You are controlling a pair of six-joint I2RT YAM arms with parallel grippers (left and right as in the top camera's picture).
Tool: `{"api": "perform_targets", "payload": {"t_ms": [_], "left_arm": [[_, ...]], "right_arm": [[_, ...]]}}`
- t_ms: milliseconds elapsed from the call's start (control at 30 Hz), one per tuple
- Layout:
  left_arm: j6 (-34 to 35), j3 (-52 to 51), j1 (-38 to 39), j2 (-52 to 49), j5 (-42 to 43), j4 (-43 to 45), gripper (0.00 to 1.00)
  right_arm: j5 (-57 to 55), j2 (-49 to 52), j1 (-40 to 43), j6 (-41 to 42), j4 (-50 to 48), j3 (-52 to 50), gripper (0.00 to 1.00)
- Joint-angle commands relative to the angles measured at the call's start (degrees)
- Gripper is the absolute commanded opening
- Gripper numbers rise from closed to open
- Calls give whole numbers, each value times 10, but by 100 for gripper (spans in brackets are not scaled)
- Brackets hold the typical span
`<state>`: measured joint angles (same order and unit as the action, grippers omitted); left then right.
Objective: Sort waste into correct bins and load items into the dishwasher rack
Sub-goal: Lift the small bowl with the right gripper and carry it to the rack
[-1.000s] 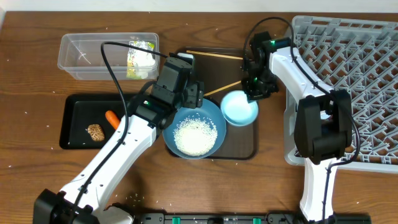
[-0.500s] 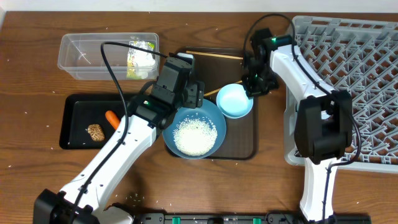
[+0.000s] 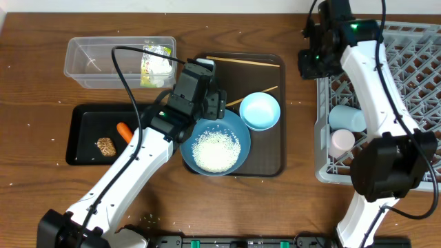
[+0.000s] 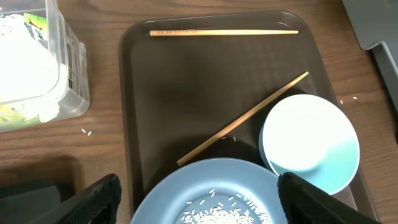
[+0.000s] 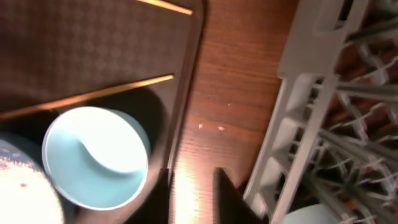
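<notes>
Brown wood-grain table, evenly lit; scattered white specks.

Under the left gripper, the large bowl holding rice sits on the serving tray. The small bowl touches it on that gripper's right, with the chopsticks beyond. The rack, with two cups inside, lies just beside the right gripper.

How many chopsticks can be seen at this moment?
2. The level chopstick lies at the far edge of the brown tray; the diagonal chopstick lies beside the small light blue bowl on it. None seems hidden.
</notes>
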<state>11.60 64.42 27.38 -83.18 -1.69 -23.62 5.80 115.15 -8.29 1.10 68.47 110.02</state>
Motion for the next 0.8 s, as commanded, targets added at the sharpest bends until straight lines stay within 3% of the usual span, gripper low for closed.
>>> {"api": "perform_targets", "payload": {"t_ms": [0, 33, 100, 233, 633, 767], "left_arm": [[1, 5, -3, -1, -5, -2, 89], [1, 5, -3, -1, -5, -2, 90], [1, 5, -3, -1, -5, -2, 90], [1, 5, -3, -1, -5, -2, 90], [1, 5, -3, -1, -5, -2, 91], [1, 5, -3, -1, -5, -2, 91]], "right_arm": [[54, 26, -19, -16, 3, -10, 42], [57, 36, -27, -16, 1, -16, 50], [57, 53, -41, -16, 0, -23, 56], [57, 89, -63, -7, 1, -35, 56], [65, 156, -83, 10, -3, -41, 30], [65, 174, -83, 17, -4, -41, 1]]}}
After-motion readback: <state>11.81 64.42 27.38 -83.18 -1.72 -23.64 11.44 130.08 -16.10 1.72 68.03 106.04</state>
